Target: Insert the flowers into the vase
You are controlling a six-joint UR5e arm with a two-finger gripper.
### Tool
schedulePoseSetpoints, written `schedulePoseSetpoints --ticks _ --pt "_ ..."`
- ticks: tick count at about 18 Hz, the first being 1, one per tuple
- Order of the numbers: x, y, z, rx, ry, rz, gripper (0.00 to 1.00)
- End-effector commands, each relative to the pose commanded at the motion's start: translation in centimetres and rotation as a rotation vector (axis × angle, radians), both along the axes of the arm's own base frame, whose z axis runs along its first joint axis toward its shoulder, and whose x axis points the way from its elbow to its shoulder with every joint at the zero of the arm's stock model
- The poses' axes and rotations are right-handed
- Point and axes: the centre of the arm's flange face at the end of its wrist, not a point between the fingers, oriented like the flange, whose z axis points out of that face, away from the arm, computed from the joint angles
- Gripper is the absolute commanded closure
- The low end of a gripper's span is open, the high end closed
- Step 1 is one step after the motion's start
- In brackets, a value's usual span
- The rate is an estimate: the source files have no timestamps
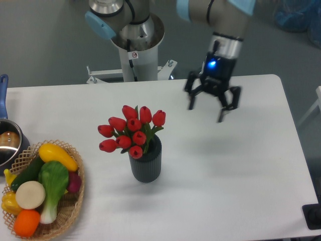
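The flowers point(131, 130), a bunch of red tulip buds with green leaves, stand in the vase point(146, 164), a dark grey ribbed cylinder near the middle of the white table. Their stems are hidden inside it. My gripper point(206, 112) hangs open above the table to the upper right of the bunch, well clear of it, with nothing between its fingers.
A wicker basket point(71, 211) of toy vegetables sits at the front left corner. A metal pot point(7, 143) with a blue handle is at the left edge. The robot's base point(134, 45) stands behind the table's far edge.
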Motion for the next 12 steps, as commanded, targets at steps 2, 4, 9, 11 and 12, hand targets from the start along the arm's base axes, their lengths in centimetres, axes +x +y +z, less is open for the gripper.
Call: schedulePoseSetpoints --ticks 2,4,9,11,12 --pt "-0.4 -1.3 1.3 -0.109 0.054 0.045 0.0" --pt "-1.0 -2.6 1.6 -0.218 0.081 0.069 0.0" --pt "-1.1 -8.1 3.4 -0.408 0.056 0.032 0.0" --pt "-1.6 -9.8 2.7 -0.415 0.017 0.051 0.0" --pt "-1.6 -10.2 2.5 -0.418 0.004 0.054 0.0"
